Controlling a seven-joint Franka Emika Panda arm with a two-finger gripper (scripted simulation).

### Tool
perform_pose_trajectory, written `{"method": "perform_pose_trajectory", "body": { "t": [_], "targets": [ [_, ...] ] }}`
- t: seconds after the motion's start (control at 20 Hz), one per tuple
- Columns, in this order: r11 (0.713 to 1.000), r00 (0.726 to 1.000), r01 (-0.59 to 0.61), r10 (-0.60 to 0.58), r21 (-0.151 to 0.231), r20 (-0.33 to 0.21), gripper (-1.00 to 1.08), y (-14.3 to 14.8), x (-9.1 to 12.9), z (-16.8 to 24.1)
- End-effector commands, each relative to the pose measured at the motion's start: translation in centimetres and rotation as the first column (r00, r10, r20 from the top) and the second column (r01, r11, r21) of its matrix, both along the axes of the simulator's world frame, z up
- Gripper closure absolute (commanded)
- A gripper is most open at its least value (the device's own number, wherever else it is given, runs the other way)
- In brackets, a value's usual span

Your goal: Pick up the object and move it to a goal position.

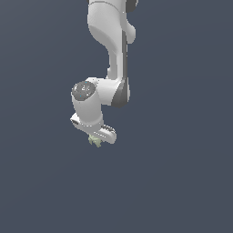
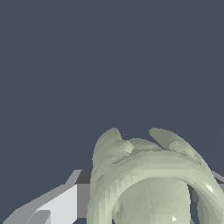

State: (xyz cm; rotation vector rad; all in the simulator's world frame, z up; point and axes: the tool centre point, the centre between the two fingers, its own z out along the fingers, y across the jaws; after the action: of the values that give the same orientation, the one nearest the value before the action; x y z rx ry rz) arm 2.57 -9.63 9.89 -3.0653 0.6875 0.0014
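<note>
The object is a small pale sage-green lumpy item that peeks out under the white hand of the arm in the exterior view. In the wrist view the object fills the lower part of the picture, with a round rim, a hollow inside and bumpy lobes. My gripper is shut on the object, which sits between the fingers; one grey-white finger shows beside it. The far side of the object and the other finger are mostly hidden.
The white arm reaches down from the top of the exterior view. Around it there is only a plain dark blue-grey surface.
</note>
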Motion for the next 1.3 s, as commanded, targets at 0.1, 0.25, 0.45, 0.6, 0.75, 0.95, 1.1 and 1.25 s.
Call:
{"method": "perform_pose_trajectory", "body": {
  "t": [0.1,0.25,0.45,0.6,0.75,0.95,1.1,1.25],
  "targets": [
    [1.0,1.0,0.0,0.0,0.0,0.001,1.08,1.6,-0.3,4.4],
    [1.0,1.0,0.0,0.0,0.0,0.001,1.08,2.9,-0.5,7.8],
    [1.0,1.0,0.001,-0.001,-0.001,0.001,1.08,4.6,-0.8,12.5],
    [1.0,1.0,0.001,-0.001,-0.001,0.001,1.08,5.9,-1.0,16.0],
    [1.0,1.0,0.001,-0.001,-0.002,0.001,1.08,7.1,-1.2,19.5],
    [1.0,1.0,0.001,-0.001,-0.002,0.001,1.08,8.8,-1.4,24.1],
    [1.0,1.0,0.001,-0.001,-0.002,0.001,1.08,10.0,-1.5,27.3],
    [1.0,1.0,0.001,-0.001,-0.002,0.001,1.08,11.2,-1.6,30.4]
  ]
}}
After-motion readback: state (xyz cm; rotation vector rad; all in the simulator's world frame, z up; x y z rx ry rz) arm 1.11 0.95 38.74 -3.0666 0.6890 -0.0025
